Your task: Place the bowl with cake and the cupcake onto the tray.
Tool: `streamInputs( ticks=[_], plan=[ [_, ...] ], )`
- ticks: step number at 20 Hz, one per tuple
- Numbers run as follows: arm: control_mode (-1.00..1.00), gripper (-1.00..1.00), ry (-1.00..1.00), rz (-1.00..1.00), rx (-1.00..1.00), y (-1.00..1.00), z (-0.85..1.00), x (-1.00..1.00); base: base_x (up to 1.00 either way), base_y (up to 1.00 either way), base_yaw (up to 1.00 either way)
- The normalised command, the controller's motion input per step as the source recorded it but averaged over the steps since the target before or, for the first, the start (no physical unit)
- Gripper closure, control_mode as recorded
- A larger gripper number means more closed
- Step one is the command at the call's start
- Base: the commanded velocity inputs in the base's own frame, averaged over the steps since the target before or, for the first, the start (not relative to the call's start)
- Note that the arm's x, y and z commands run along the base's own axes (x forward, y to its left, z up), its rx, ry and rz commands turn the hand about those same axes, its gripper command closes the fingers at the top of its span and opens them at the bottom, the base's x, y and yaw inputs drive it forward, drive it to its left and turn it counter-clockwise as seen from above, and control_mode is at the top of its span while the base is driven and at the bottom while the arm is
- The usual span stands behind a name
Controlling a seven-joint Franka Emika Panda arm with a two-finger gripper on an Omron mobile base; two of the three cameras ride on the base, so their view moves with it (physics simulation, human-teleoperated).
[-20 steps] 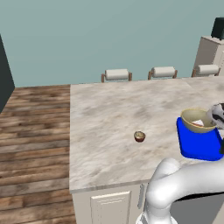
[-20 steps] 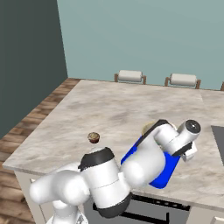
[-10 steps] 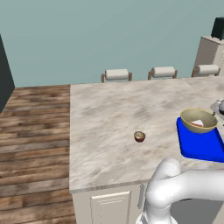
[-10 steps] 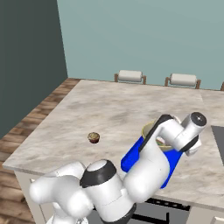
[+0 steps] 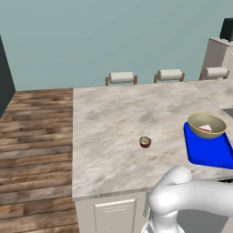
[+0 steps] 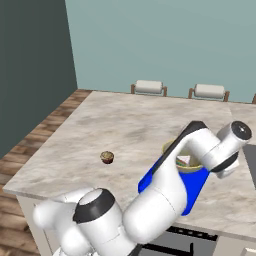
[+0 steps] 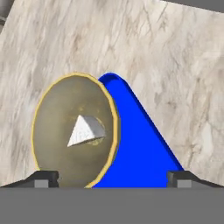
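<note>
The tan-yellow bowl with cake sits on the far part of the blue tray, at the right side of the marble counter. In the hand view the bowl holds a white wedge of cake, and the tray stretches away to its right. My gripper stands open to the right of the bowl, with nothing between its fingers. The arm hides part of the bowl and tray in the right base view. The small brown cupcake stands alone on the counter, left of the tray.
Three stools line the far side of the counter. A pale cabinet stands at the back right. Wooden floor lies past the counter's left edge, and a dark recess is set in the counter right of the tray.
The gripper has opened and let go of the bowl, which now rests on the tray. The hand has drawn back to the right, out of the left base view.
</note>
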Motion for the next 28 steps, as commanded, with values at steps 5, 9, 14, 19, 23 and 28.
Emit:
streamInputs(
  ticks=[5,9,14,19,23,28],
  plan=[
    [-1.00,-1.00,-0.14,0.00,0.00,0.75,0.00,-0.96,0.00,0.00,0.00],
    [-1.00,-1.00,-0.15,0.00,-0.04,0.98,0.00,-0.64,0.00,0.00,0.00],
    [-1.00,-1.00,-0.15,0.00,-0.08,1.00,0.05,-0.22,0.00,0.00,0.00],
    [-1.00,-1.00,-0.13,0.00,-0.11,1.00,0.12,-0.01,0.00,0.00,0.00],
    [-1.00,-1.00,-0.04,0.00,-0.14,1.00,0.15,0.00,0.00,0.00,0.00],
    [-1.00,-1.00,0.01,0.00,-0.15,1.00,0.03,0.16,0.00,0.00,0.00]
  ],
)
